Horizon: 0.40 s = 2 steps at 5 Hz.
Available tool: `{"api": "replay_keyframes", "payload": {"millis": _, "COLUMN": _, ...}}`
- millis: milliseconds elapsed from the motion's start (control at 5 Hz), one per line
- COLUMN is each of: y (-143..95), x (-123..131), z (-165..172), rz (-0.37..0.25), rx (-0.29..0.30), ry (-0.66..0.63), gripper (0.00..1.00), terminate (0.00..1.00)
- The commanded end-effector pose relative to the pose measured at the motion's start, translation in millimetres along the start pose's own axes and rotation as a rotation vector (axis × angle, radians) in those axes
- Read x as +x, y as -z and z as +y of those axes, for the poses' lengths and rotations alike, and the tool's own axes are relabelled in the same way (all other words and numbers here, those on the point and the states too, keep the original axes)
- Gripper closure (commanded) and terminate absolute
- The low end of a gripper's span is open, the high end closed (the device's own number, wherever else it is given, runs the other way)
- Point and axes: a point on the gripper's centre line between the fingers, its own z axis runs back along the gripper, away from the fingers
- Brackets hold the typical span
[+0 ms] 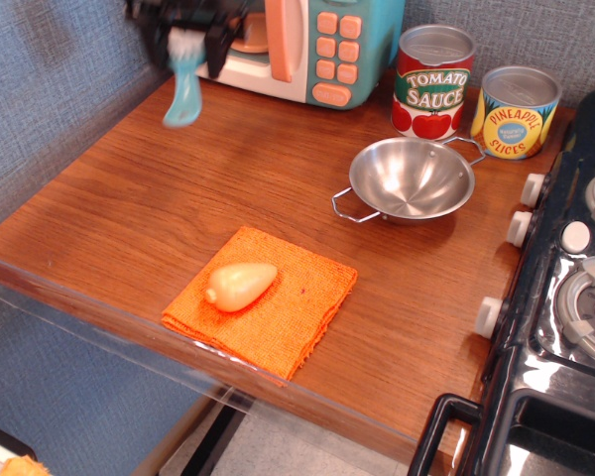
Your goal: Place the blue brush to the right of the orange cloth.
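Note:
My gripper (186, 42) is at the top left of the view, motion-blurred and partly cut off by the top edge. It is shut on the white bristle head of the blue brush (183, 89), which hangs handle-down in the air above the back left of the counter. The orange cloth (278, 307) lies flat near the counter's front edge, well below and right of the gripper. A pale yellow-orange pear-shaped toy (240, 285) rests on the cloth's left half.
A toy microwave (307, 45) stands at the back just right of the gripper. A steel bowl (411, 179) sits right of centre, with a tomato sauce can (432, 81) and a pineapple can (516, 111) behind it. A toy stove (565, 288) borders the right edge.

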Motion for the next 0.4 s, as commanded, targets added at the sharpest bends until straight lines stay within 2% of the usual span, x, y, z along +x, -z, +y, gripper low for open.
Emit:
{"api": "replay_keyframes", "payload": {"millis": 0, "y": -50.3, "x": -77.6, "z": -51.8, "rz": -0.031, "rx": -0.102, "ry": 0.213, "gripper": 1.0, "terminate": 0.0}}
{"api": "replay_keyframes", "payload": {"millis": 200, "y": -46.1, "x": -115.8, "z": -91.2, "rz": 0.006, "rx": -0.106, "ry": 0.324, "gripper": 1.0, "terminate": 0.0}}
